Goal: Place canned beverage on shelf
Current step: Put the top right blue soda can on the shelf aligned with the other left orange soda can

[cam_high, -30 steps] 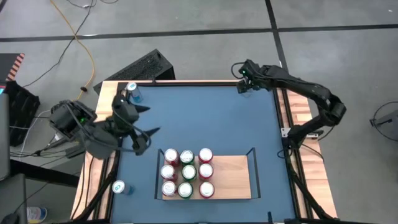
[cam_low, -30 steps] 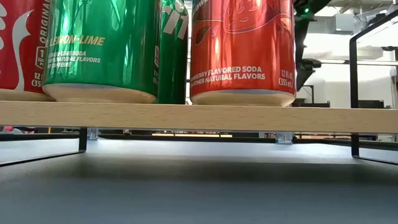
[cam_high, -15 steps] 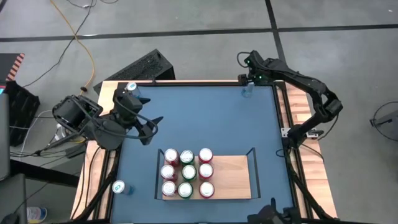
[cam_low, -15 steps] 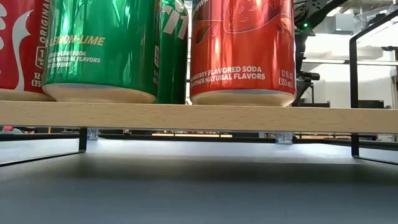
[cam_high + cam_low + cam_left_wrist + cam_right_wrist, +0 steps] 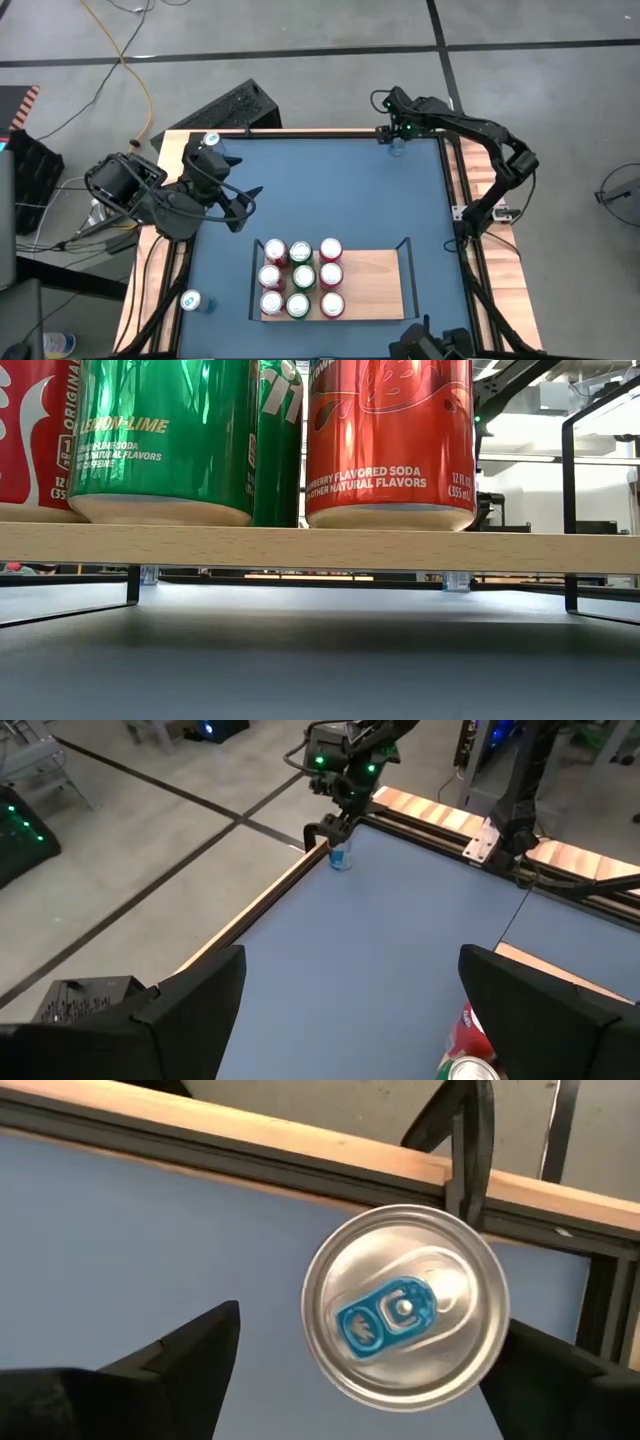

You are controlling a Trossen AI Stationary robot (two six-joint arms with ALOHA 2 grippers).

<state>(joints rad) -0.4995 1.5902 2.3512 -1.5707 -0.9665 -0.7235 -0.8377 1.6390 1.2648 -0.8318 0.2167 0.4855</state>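
silver can (image 5: 405, 1308) (blue tab), blue tabletop (image 5: 330, 190)

Bright, even light; soft shadows.

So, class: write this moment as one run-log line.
right gripper: open over blue-tab can, far table corner | left gripper: open, idle | shelf: part-filled

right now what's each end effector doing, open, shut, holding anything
Left end effector: open, empty, over the blue table's left side.
Right end effector: open, fingers either side of the blue-tabbed can at the far right corner, not yet shut on it.
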